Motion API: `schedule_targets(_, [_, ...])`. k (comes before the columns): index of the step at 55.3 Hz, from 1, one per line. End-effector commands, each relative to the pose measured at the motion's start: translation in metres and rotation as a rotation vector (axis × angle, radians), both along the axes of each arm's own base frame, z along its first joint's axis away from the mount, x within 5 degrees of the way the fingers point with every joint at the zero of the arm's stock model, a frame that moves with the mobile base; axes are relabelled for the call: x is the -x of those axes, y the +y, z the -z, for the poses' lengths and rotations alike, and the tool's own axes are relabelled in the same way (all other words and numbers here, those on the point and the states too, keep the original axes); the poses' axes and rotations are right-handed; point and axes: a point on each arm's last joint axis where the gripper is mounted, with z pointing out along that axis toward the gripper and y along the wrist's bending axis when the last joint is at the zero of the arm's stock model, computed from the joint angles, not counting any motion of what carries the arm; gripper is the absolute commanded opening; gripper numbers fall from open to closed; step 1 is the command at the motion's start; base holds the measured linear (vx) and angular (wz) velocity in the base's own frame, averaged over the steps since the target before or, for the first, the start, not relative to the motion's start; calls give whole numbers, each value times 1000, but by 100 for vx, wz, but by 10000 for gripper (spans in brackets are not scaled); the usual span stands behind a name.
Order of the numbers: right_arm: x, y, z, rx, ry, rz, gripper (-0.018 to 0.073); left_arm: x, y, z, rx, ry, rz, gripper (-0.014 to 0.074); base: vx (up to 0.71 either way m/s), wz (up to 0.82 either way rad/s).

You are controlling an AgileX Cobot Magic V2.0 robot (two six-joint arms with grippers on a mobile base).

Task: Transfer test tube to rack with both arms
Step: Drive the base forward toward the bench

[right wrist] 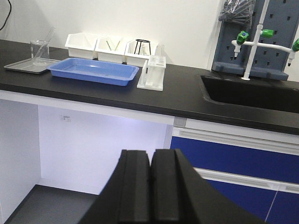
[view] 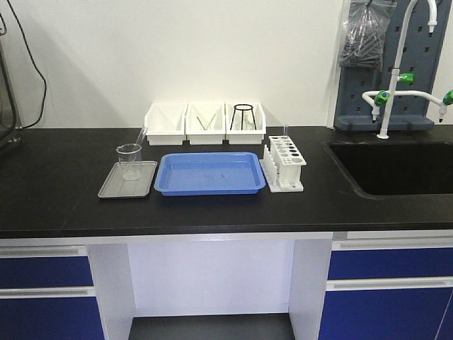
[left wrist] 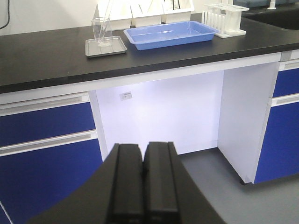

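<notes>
Exterior front-facing view: we note the test tube [view: 141,137] leaning in the beaker [view: 129,161], judge it light, slick, fragile, best pinched below its rim; left gripper [left wrist: 142,185] and right gripper [right wrist: 150,186] closed, empty.

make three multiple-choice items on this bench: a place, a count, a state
1. The slim clear glass test tube leans in: A the wide clear glass beaker; B the black sink; C a blue drawer.
2. White open plastic bins behind the flat blue plastic tray: A two; B three; C four.
3. The left gripper has its black jaws: A shut; B wide open; C gripping the tube.
Answers: 1 A, its foot is inside the beaker; 2 B, three stand side by side; 3 A, the fingers meet with nothing between.
</notes>
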Motion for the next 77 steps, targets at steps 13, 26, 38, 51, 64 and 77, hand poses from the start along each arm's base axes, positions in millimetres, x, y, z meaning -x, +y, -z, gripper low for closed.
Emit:
schedule_targets(13, [0, 0, -3, 6, -73, 0, -11, 1, 0, -17, 23, -119, 3, 2, 0, 0])
schedule_targets(26, [0, 0, -3, 6, -73, 0, -11, 1, 0, -17, 23, -119, 3, 2, 0, 0])
schedule_targets(38, [0, 0, -3, 6, -73, 0, -11, 1, 0, -17, 23, -119, 3, 2, 0, 0])
schedule_targets(51, [0, 0, -3, 6, -73, 0, -11, 1, 0, -17, 23, -119, 3, 2, 1, -2])
schedule_targets(64, [0, 0, -3, 6, -73, 0, -11, 1, 0, -17, 23, -119, 3, 2, 4, 0])
schedule_targets(77, [0, 0, -3, 6, -73, 0, -11, 1, 0, -17, 23, -119, 3, 2, 11, 3])
